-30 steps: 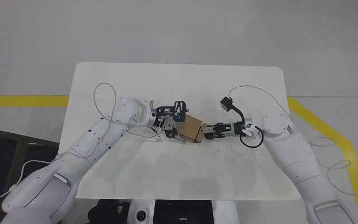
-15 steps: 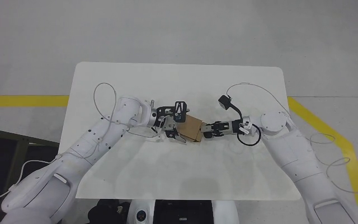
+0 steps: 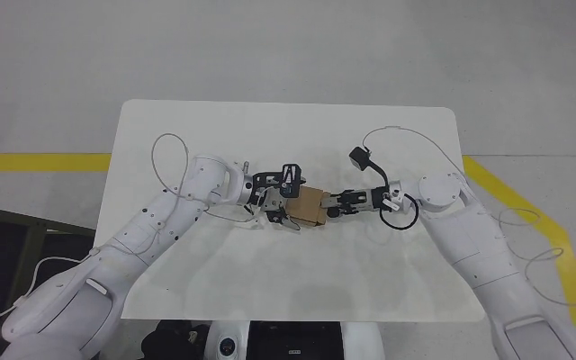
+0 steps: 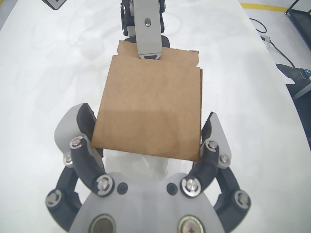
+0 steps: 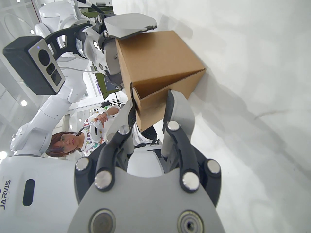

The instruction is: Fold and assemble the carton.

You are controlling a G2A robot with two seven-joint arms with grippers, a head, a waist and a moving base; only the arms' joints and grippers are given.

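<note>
A brown cardboard carton (image 3: pixel 308 206) stands near the middle of the white table (image 3: pixel 180 135), held between both arms. My left gripper (image 4: pixel 147 121) is shut on the carton (image 4: pixel 150 103), with one pad on each opposite side wall. In the top view, my left gripper (image 3: pixel 286 200) is at the carton's left end and my right gripper (image 3: pixel 331 209) at its right end. My right gripper (image 5: pixel 150 110) is shut on an end flap of the carton (image 5: pixel 155 56), one finger on each side of the flap. The carton's other ends are hidden.
Thin white cables loop over the table beside each arm (image 3: pixel 166 157), (image 3: pixel 423 144). The table's front half (image 3: pixel 297 279) lies bare, and yellow floor tape (image 3: pixel 54 162) runs past both side edges.
My right arm has moved left toward the carton and pushed its gripper farther onto the end flap. The carton turned slightly counter-clockwise. The left arm has hardly moved.
</note>
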